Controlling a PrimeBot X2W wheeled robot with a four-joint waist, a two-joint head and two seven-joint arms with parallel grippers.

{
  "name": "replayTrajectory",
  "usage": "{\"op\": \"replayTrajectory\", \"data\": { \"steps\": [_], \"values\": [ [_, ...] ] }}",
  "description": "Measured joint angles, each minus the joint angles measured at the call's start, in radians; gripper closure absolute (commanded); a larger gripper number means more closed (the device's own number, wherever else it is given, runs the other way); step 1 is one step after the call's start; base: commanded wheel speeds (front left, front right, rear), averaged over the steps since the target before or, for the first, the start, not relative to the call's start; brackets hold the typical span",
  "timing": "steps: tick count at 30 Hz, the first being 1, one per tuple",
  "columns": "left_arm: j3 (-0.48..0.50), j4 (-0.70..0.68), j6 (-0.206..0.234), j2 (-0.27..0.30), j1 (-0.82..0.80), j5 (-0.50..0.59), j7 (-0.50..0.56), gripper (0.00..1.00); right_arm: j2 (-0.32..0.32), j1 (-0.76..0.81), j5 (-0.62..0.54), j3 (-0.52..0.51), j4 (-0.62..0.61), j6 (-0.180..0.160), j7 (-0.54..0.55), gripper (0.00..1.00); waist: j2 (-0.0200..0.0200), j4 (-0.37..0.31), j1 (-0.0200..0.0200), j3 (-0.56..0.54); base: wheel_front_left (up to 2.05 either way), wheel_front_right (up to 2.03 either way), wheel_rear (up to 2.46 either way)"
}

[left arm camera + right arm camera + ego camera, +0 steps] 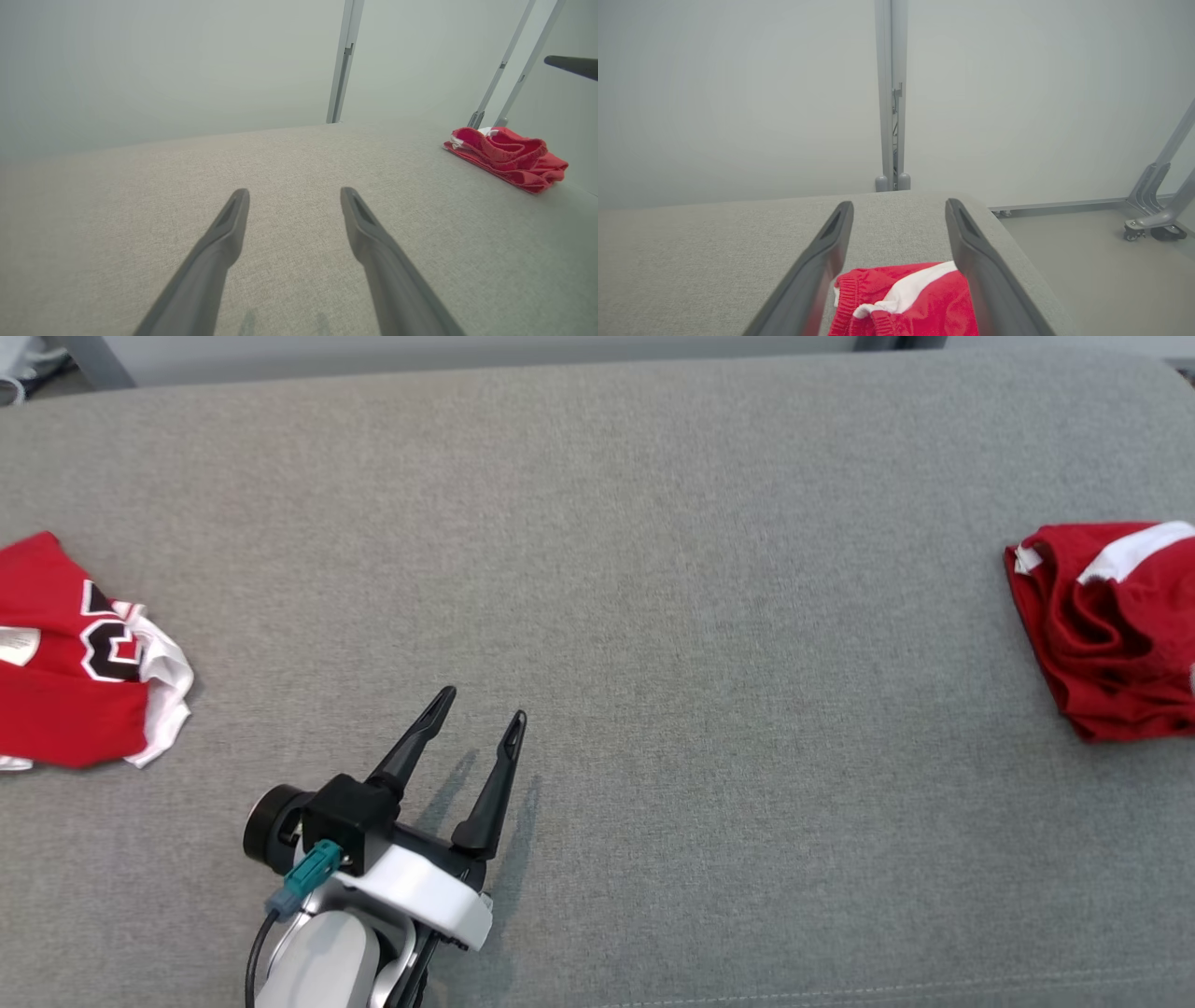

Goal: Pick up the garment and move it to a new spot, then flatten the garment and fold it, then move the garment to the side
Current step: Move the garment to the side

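Looking along your right gripper (899, 205), you find its fingers spread, pinching nothing, with the folded red garment (906, 298) just beneath them at the desk's (653, 569) right edge. The left gripper (483, 704), also spread, hangs well apart from it.

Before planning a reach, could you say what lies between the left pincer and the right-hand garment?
Bare grey upholstery from left pincer to garment, head view.

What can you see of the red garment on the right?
The garment is red, soft-looking cloth with white trim, bunched into a compact, creased heap. It lies on the grey surface near its right edge. The open right gripper hangs over it, fingers either side, not pinching it.
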Motion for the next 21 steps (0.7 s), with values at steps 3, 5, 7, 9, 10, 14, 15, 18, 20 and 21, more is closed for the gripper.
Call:
{"op": "replayTrajectory", "data": {
  "steps": [3,5,7,9,10,14,15,18,20,21],
  "values": [
    [0.016,0.002,0.003,-0.005,0.017,0.000,0.000,0.00,0.047,0.071,-0.063,-0.060,-0.077,0.000,0.000,0.00,0.0000,0.009,0.0000,-0.023,0.00,0.00,0.00],
    [0.035,0.006,0.008,-0.010,0.031,-0.001,0.000,0.00,0.093,0.133,-0.114,-0.108,-0.151,0.000,0.000,0.00,0.0000,0.018,0.0001,-0.043,0.00,0.00,0.00],
    [0.051,0.008,0.009,-0.010,0.041,-0.001,0.000,0.00,0.136,0.188,-0.157,-0.138,-0.217,0.000,0.000,0.00,0.0000,0.029,0.0001,-0.060,0.00,0.00,0.00],
    [0.068,0.013,0.013,-0.011,0.045,-0.001,0.000,0.00,0.176,0.232,-0.190,-0.149,-0.267,0.000,0.000,0.00,0.0000,0.039,0.0001,-0.074,0.00,0.00,0.00],
    [0.076,0.014,0.013,-0.010,0.046,0.000,0.000,0.00,0.195,0.252,-0.204,-0.153,-0.290,0.000,0.000,0.00,0.0000,0.043,0.0001,-0.080,0.00,0.00,0.00],
    [0.117,0.025,0.025,-0.013,0.068,0.005,0.000,0.00,0.249,0.331,-0.251,-0.153,-0.358,0.000,0.000,0.00,0.0000,0.062,0.0001,-0.111,0.00,0.00,0.00],
    [0.125,0.027,0.027,-0.014,0.072,0.007,0.000,0.00,0.257,0.344,-0.257,-0.154,-0.371,0.000,0.000,0.00,0.0000,0.066,0.0001,-0.118,0.00,0.00,0.00],
    [0.149,0.027,0.039,-0.016,0.087,0.017,0.000,0.00,0.281,0.383,-0.279,-0.163,-0.402,0.000,0.000,0.00,0.0000,0.077,0.0000,-0.135,0.00,0.00,0.00],
    [0.166,0.026,0.043,-0.017,0.092,0.017,0.000,0.00,0.298,0.408,-0.281,-0.169,-0.414,0.000,0.000,0.00,0.0000,0.082,0.0001,-0.145,0.00,0.00,0.00],
    [0.174,0.025,0.043,-0.018,0.097,0.018,0.000,0.00,0.307,0.420,-0.284,-0.172,-0.417,0.000,0.000,0.00,0.0000,0.084,0.0001,-0.149,0.00,0.00,0.00]
  ]
}}
